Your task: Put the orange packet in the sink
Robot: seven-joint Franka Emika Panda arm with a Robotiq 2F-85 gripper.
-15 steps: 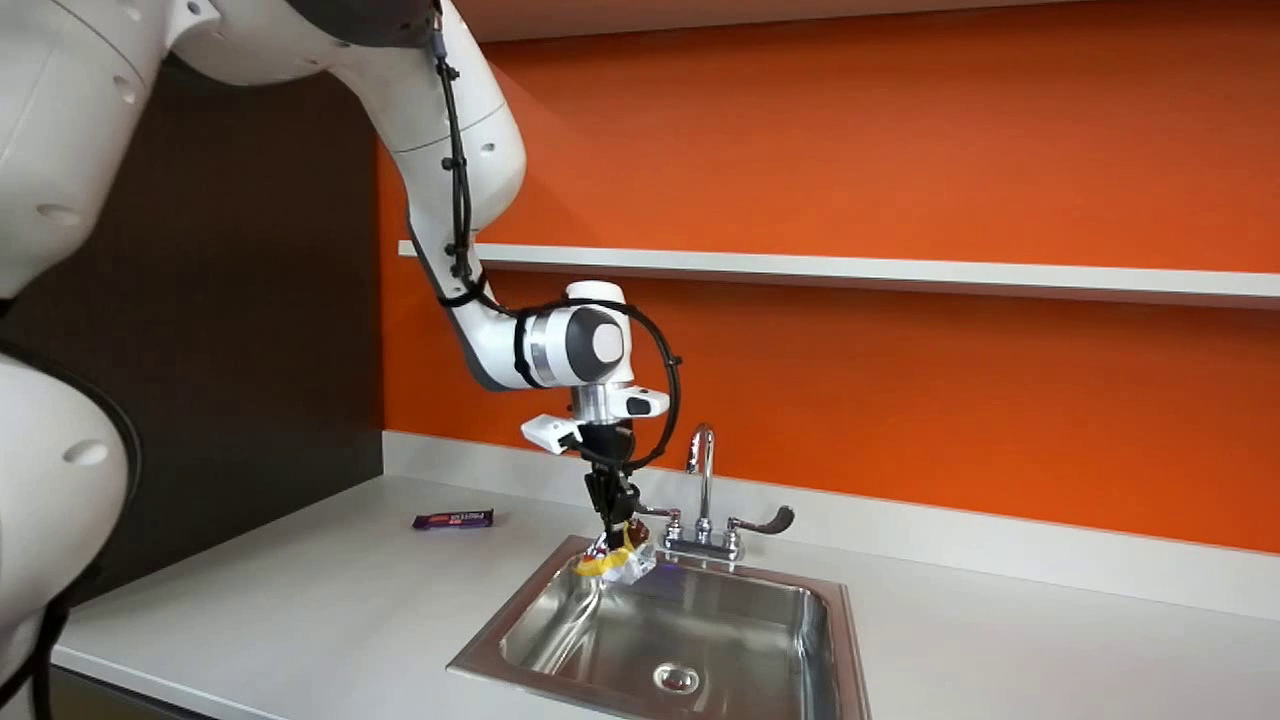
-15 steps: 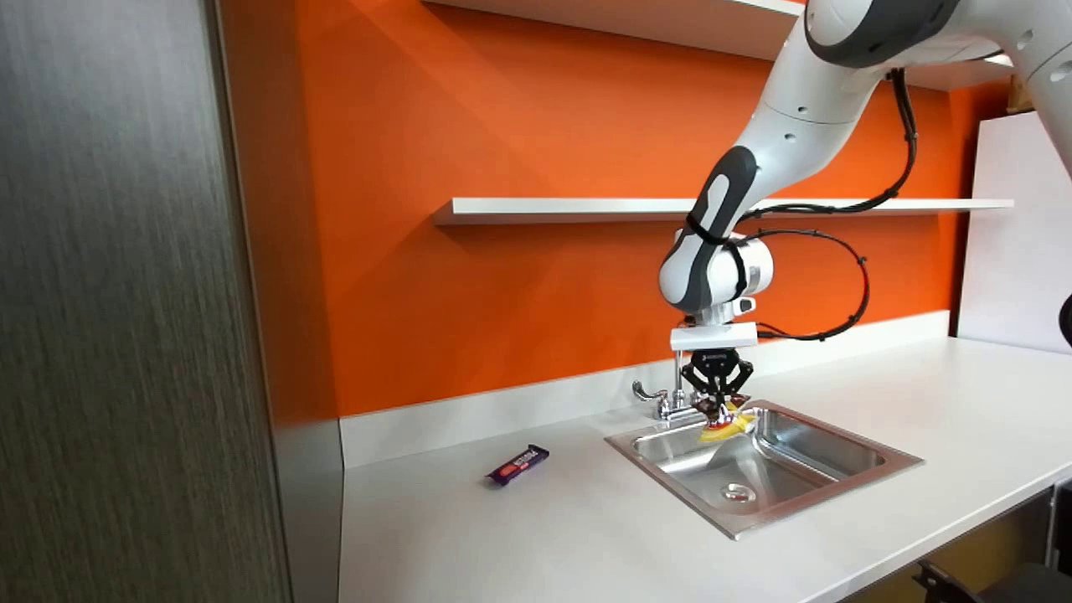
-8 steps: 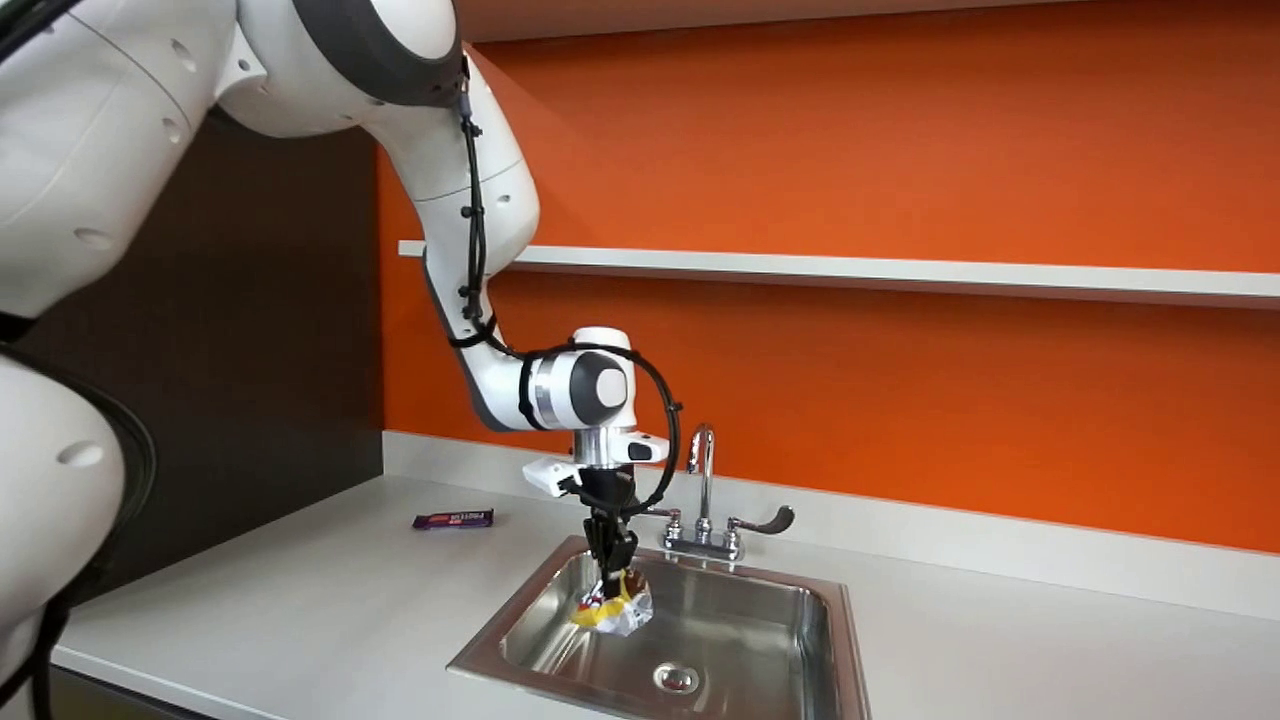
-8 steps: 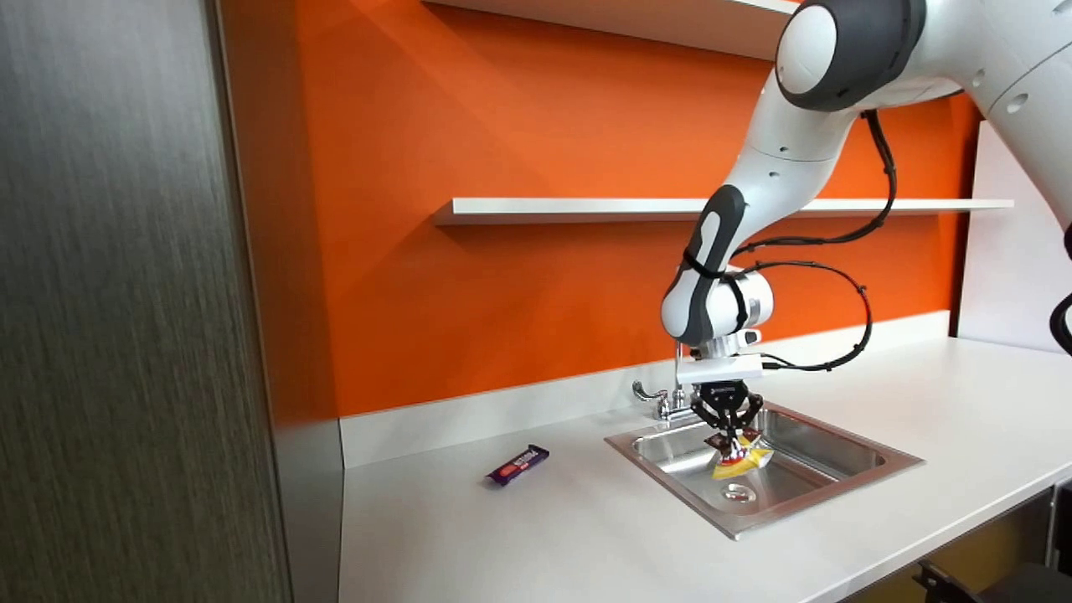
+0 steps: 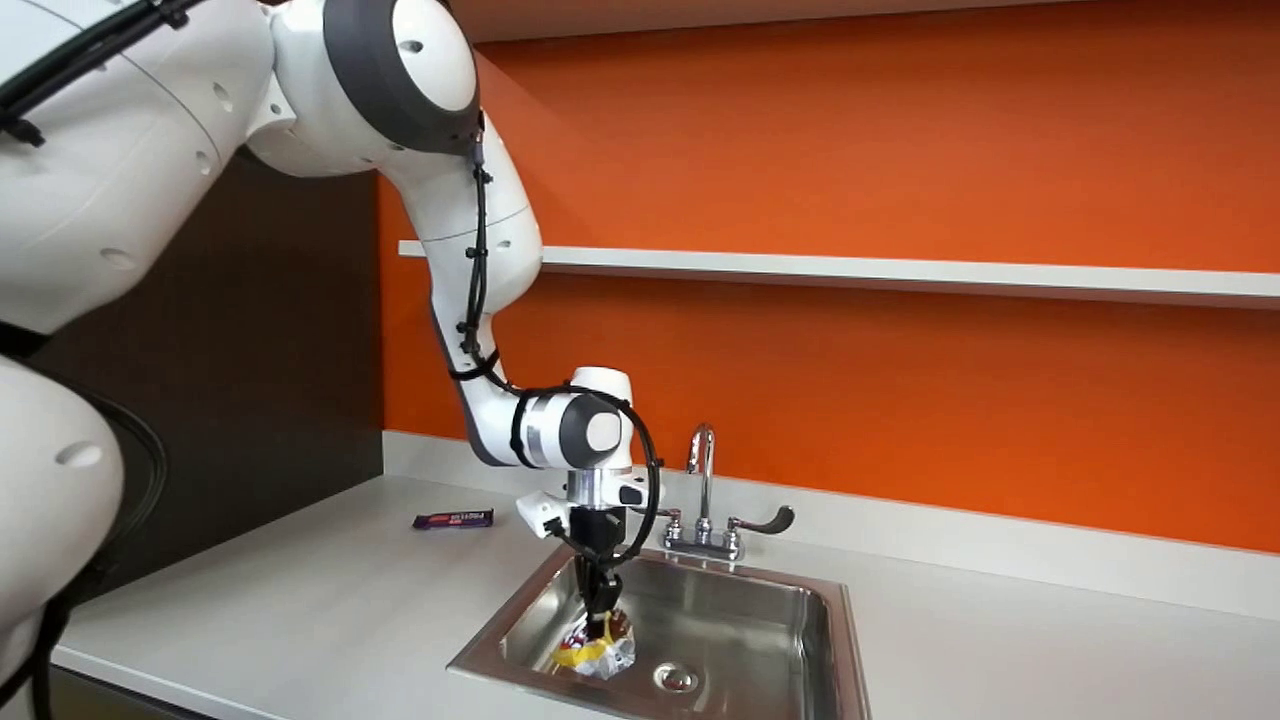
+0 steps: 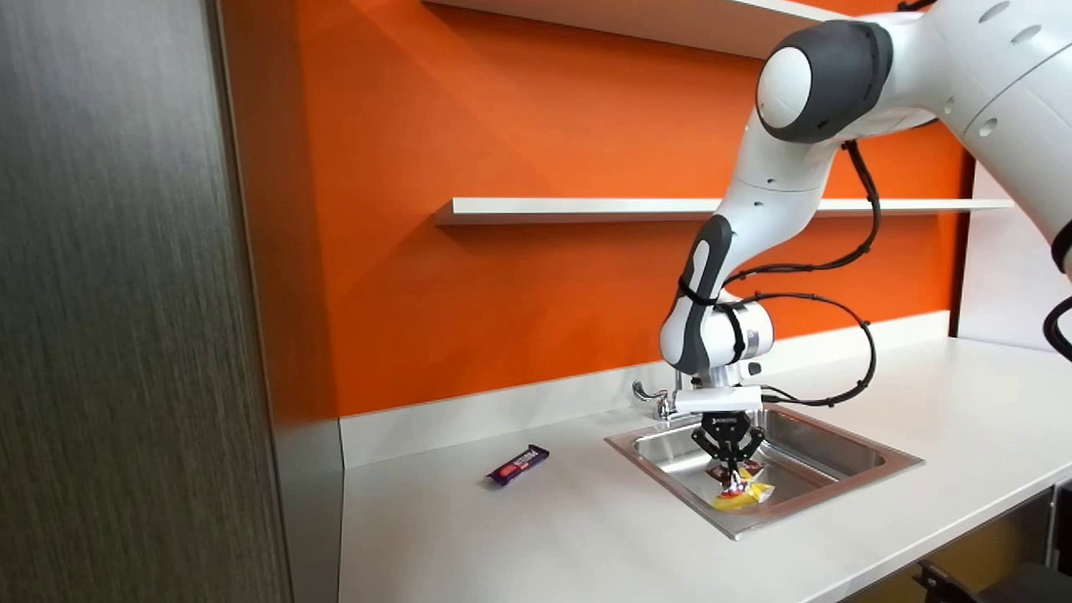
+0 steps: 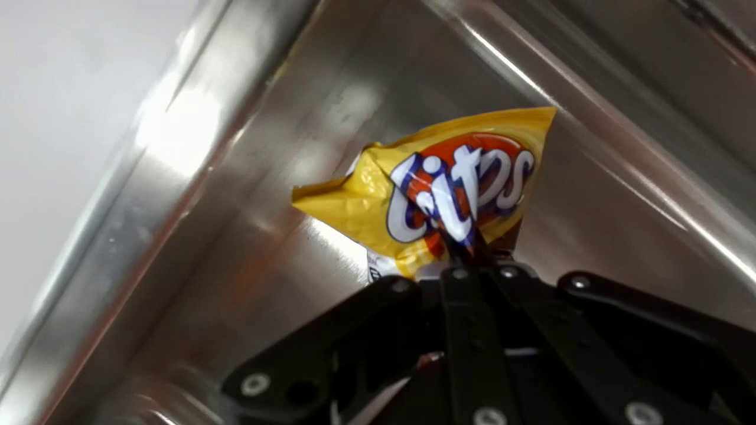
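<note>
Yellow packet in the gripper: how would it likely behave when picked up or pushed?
The yellow packet is probably floppy: it bunches and creases where the gripper pinches it. Its glossy look suggests it may be slippery. Crumpled and pointed rather than round, it would likely slide, not roll.

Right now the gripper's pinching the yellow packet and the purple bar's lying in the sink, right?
One thing's off: the purple bar lies on the counter, outside the sink, in both exterior views. The rest stands: the gripper is pinching the yellow packet.
</note>
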